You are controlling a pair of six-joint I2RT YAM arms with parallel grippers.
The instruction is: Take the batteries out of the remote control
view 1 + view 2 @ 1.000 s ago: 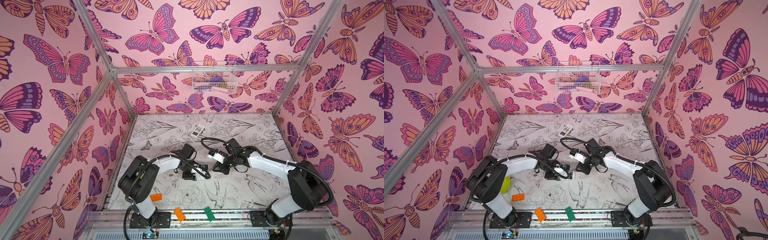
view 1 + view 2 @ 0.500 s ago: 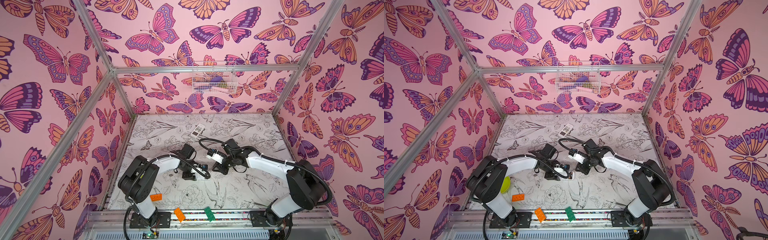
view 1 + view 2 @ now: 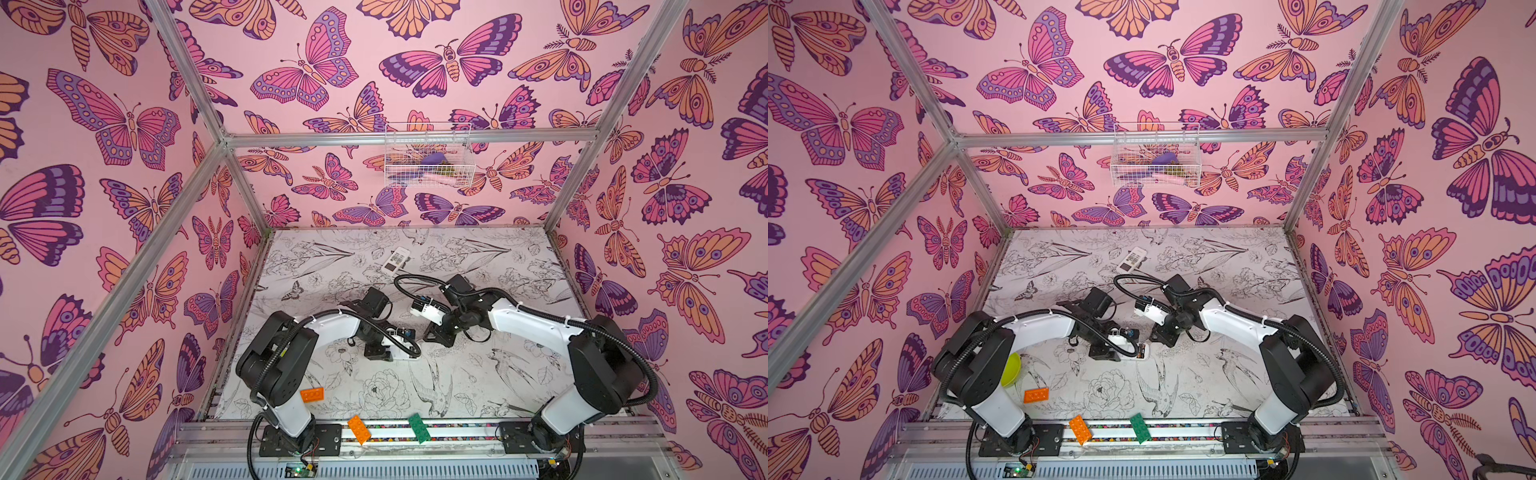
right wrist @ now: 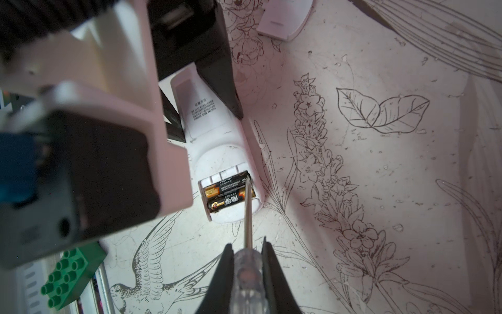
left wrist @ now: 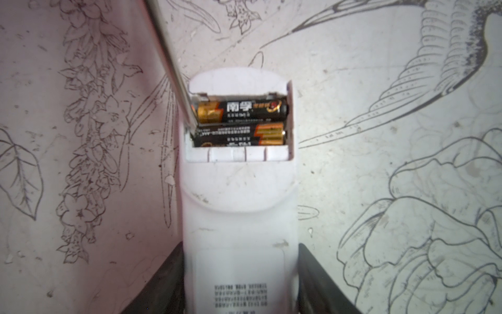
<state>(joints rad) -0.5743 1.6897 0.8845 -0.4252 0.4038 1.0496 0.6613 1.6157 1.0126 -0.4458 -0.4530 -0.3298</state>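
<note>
My left pincer (image 5: 239, 246) clamps the white remote (image 5: 239, 206) flat near the table's (image 3: 1225, 395) centre, so its open bay (image 3: 1142, 352) faces up with two batteries (image 5: 241, 122) seated inside. My right pincer (image 4: 248, 251), at 2 o'clock of the bay in a top view, grips a screwdriver (image 4: 247, 212), tip at a battery's end, ready for levering.

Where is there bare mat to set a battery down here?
Bare mat: far right, between the second remote and the right wall; also front middle, between the arm bases, behind the bricks. Crowded: the centre, around the held remote and screwdriver.
</note>
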